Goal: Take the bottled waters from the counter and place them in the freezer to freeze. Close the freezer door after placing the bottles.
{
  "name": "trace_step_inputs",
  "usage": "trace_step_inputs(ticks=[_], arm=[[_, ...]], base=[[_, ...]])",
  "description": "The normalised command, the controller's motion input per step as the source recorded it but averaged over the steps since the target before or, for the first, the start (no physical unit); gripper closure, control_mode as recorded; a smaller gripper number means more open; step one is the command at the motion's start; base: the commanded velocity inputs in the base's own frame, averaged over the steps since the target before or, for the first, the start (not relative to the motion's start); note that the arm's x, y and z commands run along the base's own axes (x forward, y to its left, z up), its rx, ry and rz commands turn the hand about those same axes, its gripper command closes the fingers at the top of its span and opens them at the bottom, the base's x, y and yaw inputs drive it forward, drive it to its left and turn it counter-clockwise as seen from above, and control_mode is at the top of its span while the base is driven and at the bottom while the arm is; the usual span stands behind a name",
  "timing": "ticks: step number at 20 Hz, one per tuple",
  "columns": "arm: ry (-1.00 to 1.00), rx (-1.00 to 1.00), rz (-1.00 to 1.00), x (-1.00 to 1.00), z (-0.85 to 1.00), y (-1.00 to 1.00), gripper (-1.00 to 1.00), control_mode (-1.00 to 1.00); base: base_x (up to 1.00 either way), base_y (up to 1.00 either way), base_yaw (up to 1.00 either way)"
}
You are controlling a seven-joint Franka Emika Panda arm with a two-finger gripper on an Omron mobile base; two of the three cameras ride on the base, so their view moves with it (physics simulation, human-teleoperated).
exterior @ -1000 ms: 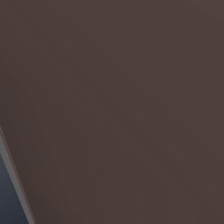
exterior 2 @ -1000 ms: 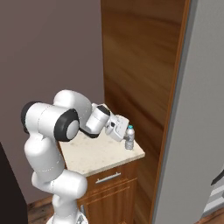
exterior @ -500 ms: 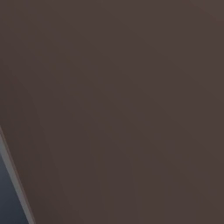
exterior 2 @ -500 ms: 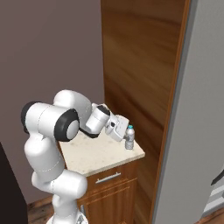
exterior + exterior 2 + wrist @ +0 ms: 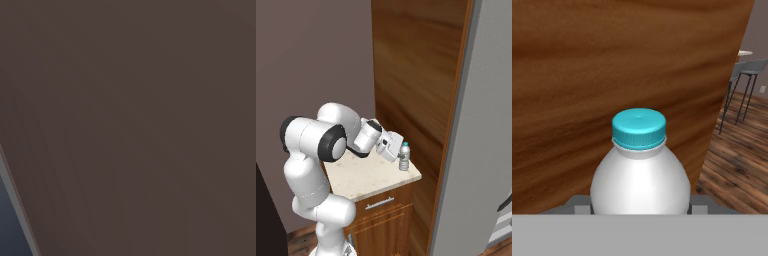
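here the tool (image 5: pixel 398 156) sits at the shoulder of one bottled water (image 5: pixel 404 157), which stands upright on the tabletop (image 5: pixel 363 175) near its front right corner, just beside the tall wooden panel (image 5: pixel 416 75). in the right base view the white hand reaches in from the left, level with the bottle, and touches its left side. in the hand view the bottle (image 5: pixel 640 170) sits dead centre between the two sides of the tool, teal cap (image 5: pixel 639 128) upward, with grey finger parts pressed against both flanks of its white body. the tool is closed on this bottle. the bottle's base still appears to rest on the beige speckled slab; whether it has lifted clear cannot be judged.

hidden or unclear: the fingertips are mostly covered by the bottle, so contact is read from the grey parts at either flank alone. the lower half of the bottle is cut off in the hand view. the label cannot be read in the right base view, as the bottle is too small. the left base view gives a flat dark brown surface (image 5: pixel 140 115) with a grey-blue strip at lower left, and what that surface is cannot be made out. a tall grey panel (image 5: pixel 481 125) rises at the right edge of the right base view, cut off by the frame. stools (image 5: pixel 744 82) on a wood floor (image 5: pixel 737 170) show beyond the wooden panel in the hand view.
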Motion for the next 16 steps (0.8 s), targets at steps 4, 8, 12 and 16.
trace_step_inputs(ticks=[4,8,12,16], arm=[[0.00,0.00,0.00,-0.02,0.00,0.00,1.00,-1.00],[0.04,0.00,0.12,-0.26,0.43,0.10,1.00,-1.00],[0.07,0.03,0.24,-0.64,0.94,0.36,1.00,-1.00],[0.00,0.02,0.35,-0.92,1.00,0.45,1.00,-1.00]], base=[[0.00,0.00,0.00],[0.00,0.00,0.00],[0.00,0.00,0.00],[0.00,0.00,0.00]])
